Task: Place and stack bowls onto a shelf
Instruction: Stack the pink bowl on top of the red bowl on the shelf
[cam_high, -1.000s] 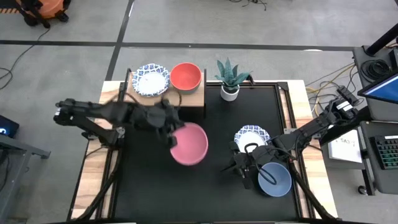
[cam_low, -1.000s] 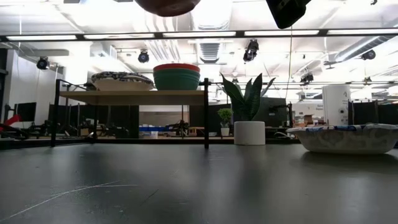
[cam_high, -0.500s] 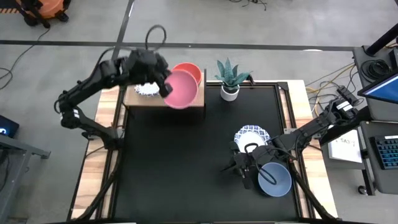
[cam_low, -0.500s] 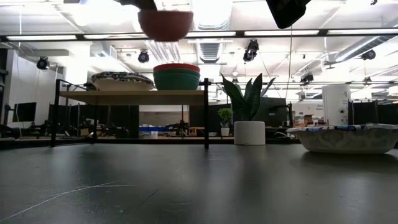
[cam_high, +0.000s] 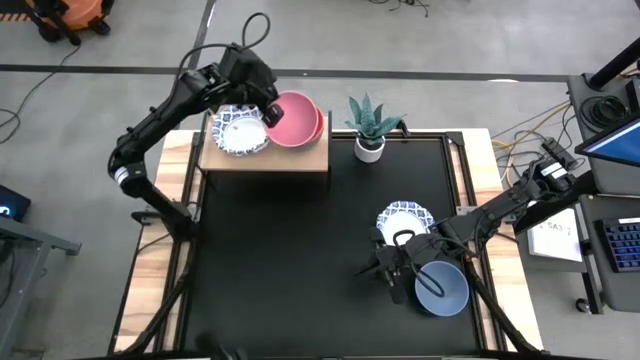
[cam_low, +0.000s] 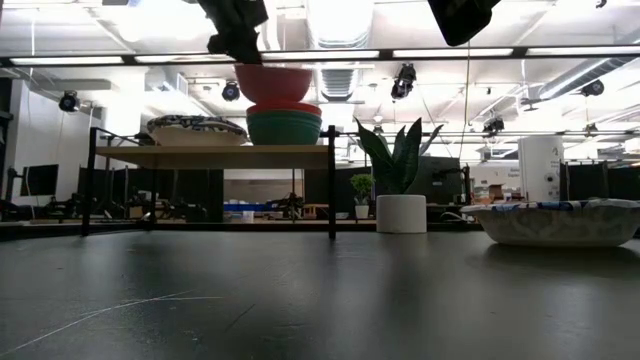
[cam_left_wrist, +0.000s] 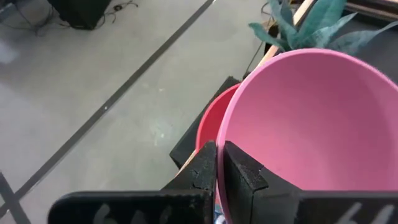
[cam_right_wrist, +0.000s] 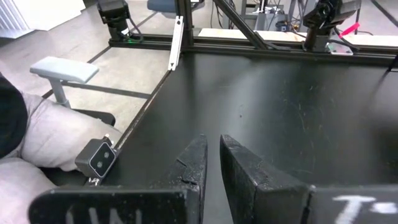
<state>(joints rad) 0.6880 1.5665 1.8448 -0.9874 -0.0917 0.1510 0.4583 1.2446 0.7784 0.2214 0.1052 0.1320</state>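
Observation:
My left gripper (cam_high: 268, 112) is shut on a pink bowl (cam_high: 293, 118), which it holds over the red bowl (cam_high: 319, 126) on the right half of the light-wood shelf (cam_high: 265, 160). In the low view the pink bowl (cam_low: 273, 83) sits at the rim of the red-on-green stack (cam_low: 285, 122). Blue-patterned white bowls (cam_high: 240, 130) rest stacked on the shelf's left half. My right gripper (cam_high: 392, 268) hovers slightly open beside a grey-blue bowl (cam_high: 442, 287) that stands on the table. Another patterned bowl (cam_high: 404, 218) stands just beyond it. My left gripper (cam_left_wrist: 219, 149) pinches the pink bowl's rim (cam_left_wrist: 222, 132) on its left side, with one finger (cam_left_wrist: 245, 177) inside the bowl and one (cam_left_wrist: 204, 169) outside. The fingers come slanting down from the table's left. The bowl stays roughly level, mouth up, over the red bowl (cam_left_wrist: 208, 127). Whether it rests in the red bowl does not show.
A spiky plant in a white pot (cam_high: 370, 128) stands on the table just right of the shelf. The black tabletop (cam_high: 300, 260) lies between the shelf and the two bowls near my right arm. A chair armrest (cam_right_wrist: 64, 70) shows beyond the table edge.
My left gripper has carried the pink bowl from above the middle of the table toward the far-left shelf. It has then brought the bowl down over the red bowl. The bowl has stayed mouth up in the hold.

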